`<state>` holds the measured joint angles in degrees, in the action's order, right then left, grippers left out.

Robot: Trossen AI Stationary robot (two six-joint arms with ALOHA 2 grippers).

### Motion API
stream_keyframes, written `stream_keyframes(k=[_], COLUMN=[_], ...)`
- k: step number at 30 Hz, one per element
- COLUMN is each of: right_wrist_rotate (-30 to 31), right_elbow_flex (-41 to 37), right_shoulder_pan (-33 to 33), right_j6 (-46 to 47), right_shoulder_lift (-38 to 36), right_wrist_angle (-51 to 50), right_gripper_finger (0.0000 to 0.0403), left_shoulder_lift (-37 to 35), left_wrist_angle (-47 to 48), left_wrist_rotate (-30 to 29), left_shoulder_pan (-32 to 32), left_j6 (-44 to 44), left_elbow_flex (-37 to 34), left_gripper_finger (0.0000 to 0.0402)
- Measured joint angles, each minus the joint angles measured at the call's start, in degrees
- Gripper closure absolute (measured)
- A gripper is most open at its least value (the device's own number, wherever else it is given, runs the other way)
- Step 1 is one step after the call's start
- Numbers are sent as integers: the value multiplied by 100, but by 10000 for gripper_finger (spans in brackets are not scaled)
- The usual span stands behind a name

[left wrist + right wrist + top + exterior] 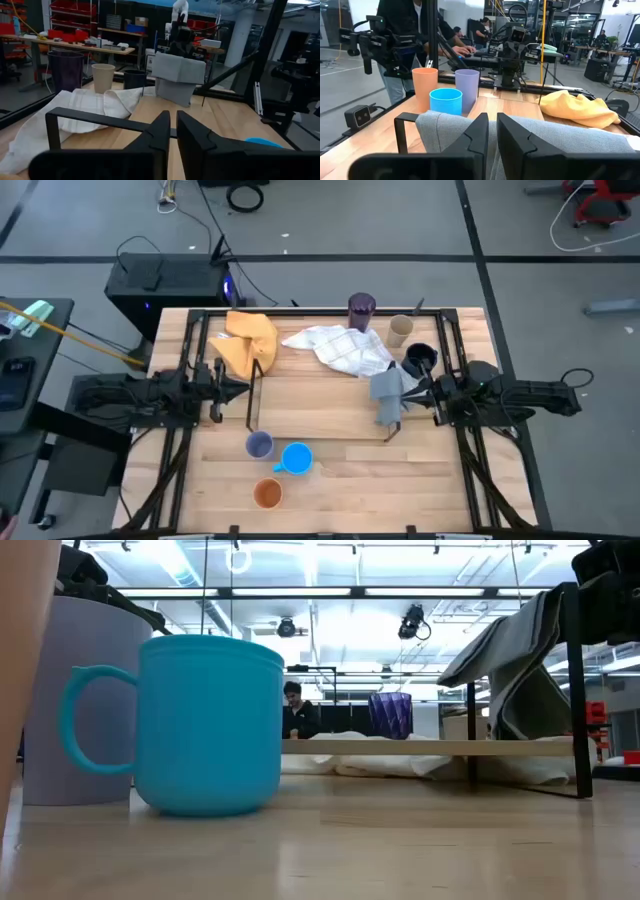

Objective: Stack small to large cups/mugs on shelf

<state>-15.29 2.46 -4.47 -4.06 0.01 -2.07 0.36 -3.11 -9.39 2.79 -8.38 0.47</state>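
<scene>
The black rod shelf stands mid-table. A grey cloth hangs over its right end. The purple cup, tan cup and dark navy mug stand at the far right. The lavender cup, bright blue mug and orange cup stand near the front. My left gripper is shut, level, just before the shelf's left end rod. My right gripper is slightly open, level, at the grey cloth. My left gripper points level from the table's left at the shelf's left end rod; I cannot tell whether its tips touch it. My right gripper points level from the table's right at the grey cloth on the shelf's right end; I cannot tell whether it touches the cloth.
A yellow cloth lies at the far left by the shelf. A white checked cloth lies behind the shelf, next to the far cups. Bare wood shows under the shelf and at the front right. People stand beyond the table in the right wrist view.
</scene>
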Motion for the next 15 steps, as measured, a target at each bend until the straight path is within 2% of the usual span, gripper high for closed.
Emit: stream_keyframes(k=[15], right_wrist_rotate=[2], right_elbow_flex=[-1], right_shoulder_pan=[0], right_j6=[0], right_shoulder_lift=[2], right_wrist_angle=[2], right_gripper_finger=[357], left_shoulder_lift=[0], left_wrist_angle=[2], left_wrist_rotate=[0], left_shoulder_pan=[0], left_j6=[1], left_elbow_flex=[-1], left_gripper_finger=[374])
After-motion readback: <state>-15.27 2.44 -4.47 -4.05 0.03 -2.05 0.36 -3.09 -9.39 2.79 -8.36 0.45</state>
